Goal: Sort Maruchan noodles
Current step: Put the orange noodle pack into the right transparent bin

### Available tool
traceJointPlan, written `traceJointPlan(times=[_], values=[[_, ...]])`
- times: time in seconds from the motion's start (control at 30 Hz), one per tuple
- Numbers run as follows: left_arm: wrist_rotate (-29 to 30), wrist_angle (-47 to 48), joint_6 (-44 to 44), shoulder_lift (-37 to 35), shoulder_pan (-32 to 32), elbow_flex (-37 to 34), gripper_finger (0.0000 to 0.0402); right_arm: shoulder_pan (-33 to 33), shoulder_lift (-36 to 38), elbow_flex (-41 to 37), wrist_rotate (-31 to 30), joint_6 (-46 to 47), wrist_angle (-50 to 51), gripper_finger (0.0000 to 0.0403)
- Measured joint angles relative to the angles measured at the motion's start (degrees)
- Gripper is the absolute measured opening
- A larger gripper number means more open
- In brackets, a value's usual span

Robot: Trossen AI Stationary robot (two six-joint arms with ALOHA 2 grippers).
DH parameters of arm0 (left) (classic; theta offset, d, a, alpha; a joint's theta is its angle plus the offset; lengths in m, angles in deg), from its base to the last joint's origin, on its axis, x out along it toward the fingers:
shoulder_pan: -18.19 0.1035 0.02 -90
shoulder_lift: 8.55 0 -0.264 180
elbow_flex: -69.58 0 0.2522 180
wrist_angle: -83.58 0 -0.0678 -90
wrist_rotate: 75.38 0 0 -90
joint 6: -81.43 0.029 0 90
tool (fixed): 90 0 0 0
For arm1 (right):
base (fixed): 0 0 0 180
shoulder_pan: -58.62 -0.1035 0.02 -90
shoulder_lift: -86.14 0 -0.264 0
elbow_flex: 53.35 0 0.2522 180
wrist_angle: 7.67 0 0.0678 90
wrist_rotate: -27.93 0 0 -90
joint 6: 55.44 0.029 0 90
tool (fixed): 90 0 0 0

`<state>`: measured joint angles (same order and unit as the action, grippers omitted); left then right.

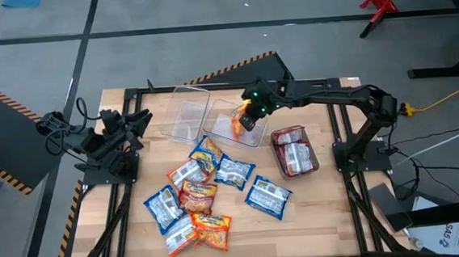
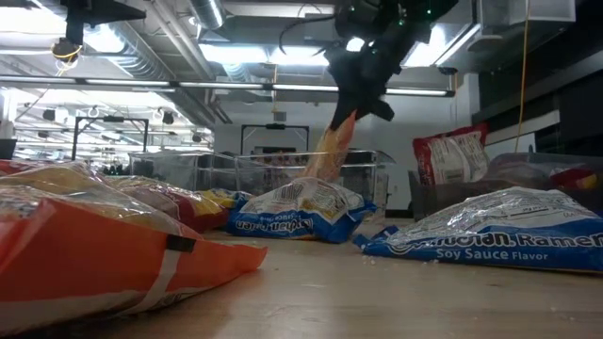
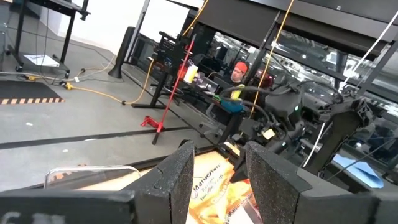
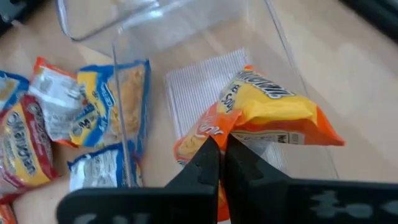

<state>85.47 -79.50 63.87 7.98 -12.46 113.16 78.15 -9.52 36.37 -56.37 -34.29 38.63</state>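
My right gripper [image 1: 249, 115] [image 4: 222, 152] [image 2: 363, 94] is shut on an orange-yellow noodle packet [image 4: 261, 112] [image 1: 238, 125] [image 2: 332, 146] above a clear bin [image 1: 256, 138]. Several blue-and-white and orange packets [image 1: 205, 191] lie flat in a loose pile on the table's near middle. Red-brown packets [image 1: 294, 151] lie in a bin near the right arm's base. My left gripper [image 3: 219, 180] [image 1: 136, 123] is open and waits at the table's left side, touching nothing. My right gripper pinches the orange-yellow packet between its two fingers at one crinkled end [image 4: 211, 134]. The fingers come from above, pointing down. The packet hangs tilted below them inside the clear bin's walls; whether its lower end [image 2: 320, 172] rests on the bin floor cannot be told.
A second clear bin [image 1: 189, 113] stands left of the first, toward the far edge. The bin holding red-brown packets [image 1: 317, 164] stands on the right. Bare wood [image 1: 332, 210] shows at the near right corner. A person sits in the room beyond [image 3: 239, 70].
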Motion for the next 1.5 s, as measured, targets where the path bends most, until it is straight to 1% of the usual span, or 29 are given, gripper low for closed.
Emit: traceJointPlan(times=[0.2,0.4,0.47,0.57,0.7,0.83,0.93,1.0,1.07,1.13,1.37,1.5], values=[[0.0,0.0,-0.2,0.0,0.0,0.0,0.0141,0.0,-0.1,-3.1,1.0,1.0,0.3,0.0000],[0.0,0.0,-0.3,0.0,0.0,0.0,0.0141,0.0,-0.1,-4.6,0.3,0.2,1.9,0.0001],[0.0,0.0,-0.3,0.0,0.0,0.0,0.0141,0.0,-0.1,-4.6,-0.4,-0.9,3.1,0.0009],[0.0,0.0,-0.3,0.0,0.0,0.0,0.0141,0.0,-0.1,-4.6,-1.2,-3.0,4.3,0.0037],[0.0,0.0,-0.3,0.0,0.0,0.0,0.0141,0.0,-0.1,-2.5,-2.4,-6.0,8.4,0.0099],[0.0,0.0,-0.3,0.0,0.0,0.0,0.0141,0.0,-0.1,2.9,-7.9,-8.2,17.1,0.0159],[0.0,0.1,-0.3,0.0,0.0,0.0,0.0141,-0.6,-0.1,6.3,-11.5,-9.8,20.5,0.0181],[0.0,0.3,-0.3,0.0,0.0,0.0,0.0141,-1.3,-0.1,7.3,-12.2,-11.4,21.1,0.0182],[0.0,0.5,-0.3,0.0,0.0,0.0,0.0141,-2.5,-0.1,7.2,-12.2,-12.7,20.9,0.0173],[0.0,0.8,-0.3,0.0,0.0,0.0,0.0141,-3.4,-0.1,6.3,-13.5,-13.1,20.7,0.0161],[0.1,1.2,-0.3,0.0,0.0,0.0,0.0141,-3.8,-0.1,4.2,-13.7,-12.2,19.8,0.0124],[0.0,1.2,-0.3,0.0,0.0,0.0,0.0141,-3.8,-0.1,2.3,-13.7,-11.3,17.1,0.0109]])
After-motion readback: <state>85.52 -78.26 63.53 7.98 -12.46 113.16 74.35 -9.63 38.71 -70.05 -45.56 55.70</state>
